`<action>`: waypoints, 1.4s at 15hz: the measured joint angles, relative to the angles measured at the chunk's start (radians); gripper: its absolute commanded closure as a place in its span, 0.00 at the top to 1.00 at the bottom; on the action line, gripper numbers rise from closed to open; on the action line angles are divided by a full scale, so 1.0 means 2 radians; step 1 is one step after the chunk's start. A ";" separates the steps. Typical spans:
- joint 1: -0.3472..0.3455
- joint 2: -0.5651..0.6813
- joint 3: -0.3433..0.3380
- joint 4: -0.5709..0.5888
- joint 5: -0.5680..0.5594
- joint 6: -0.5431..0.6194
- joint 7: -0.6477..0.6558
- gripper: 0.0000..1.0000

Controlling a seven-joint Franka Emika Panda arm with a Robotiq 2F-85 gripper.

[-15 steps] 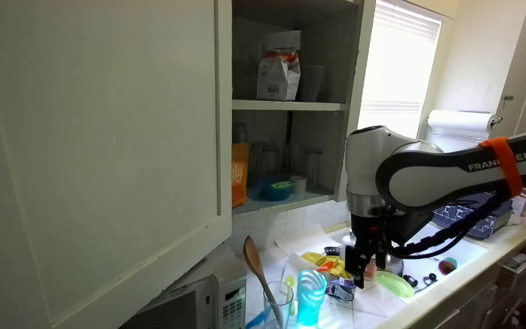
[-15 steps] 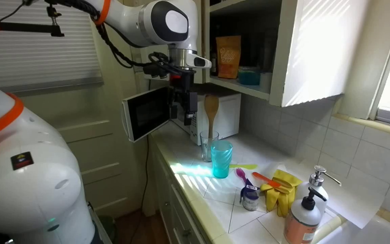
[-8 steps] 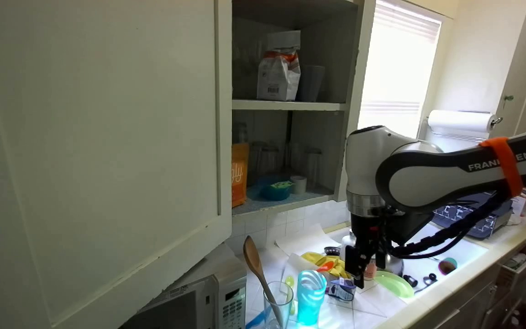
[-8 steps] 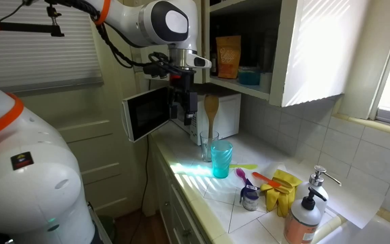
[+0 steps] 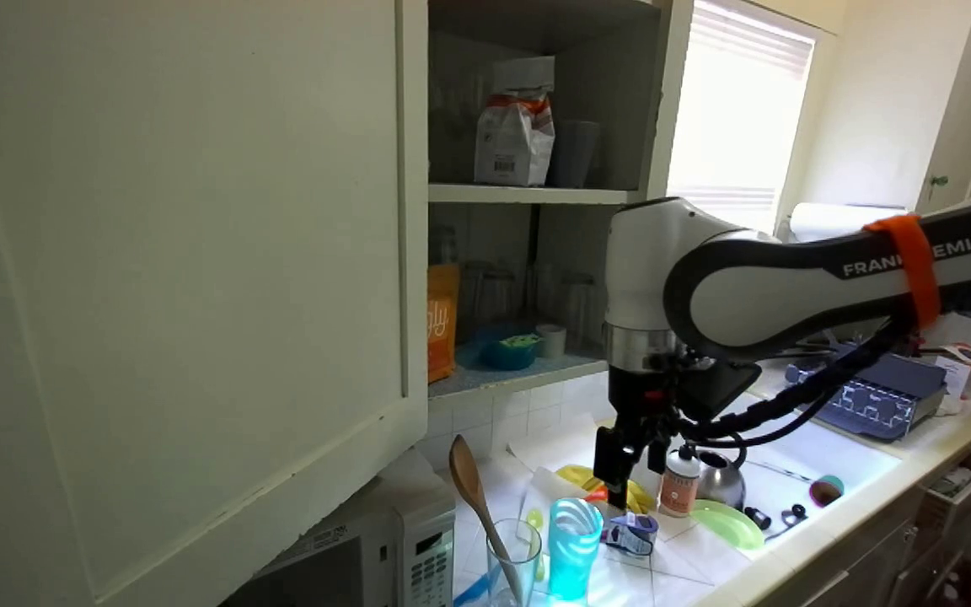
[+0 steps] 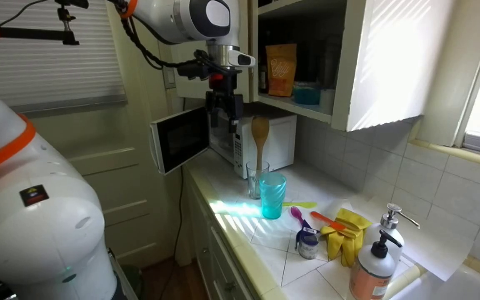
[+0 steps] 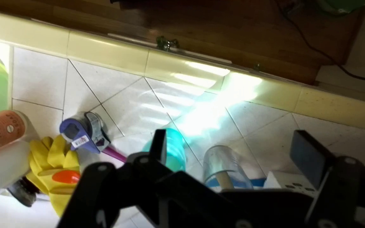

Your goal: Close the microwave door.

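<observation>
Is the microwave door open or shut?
Open: in an exterior view, the door stands swung out from the microwave, its dark inner face showing.

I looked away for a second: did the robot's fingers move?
Yes, up: in an exterior view, the fingers are now higher against the microwave.

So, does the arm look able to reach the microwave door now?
Probably yes: in an exterior view, nothing visible stands between the open gripper and the open microwave door. Going behind to push it shut may be tighter, near the open cupboard door.
</observation>
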 measured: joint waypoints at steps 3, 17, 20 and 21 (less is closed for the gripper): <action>0.021 0.034 0.005 0.051 0.027 -0.005 -0.025 1.00; 0.111 0.213 0.076 0.274 0.012 -0.058 -0.156 1.00; 0.110 0.219 0.075 0.280 0.010 -0.061 -0.161 1.00; 0.110 0.219 0.076 0.280 0.010 -0.061 -0.165 1.00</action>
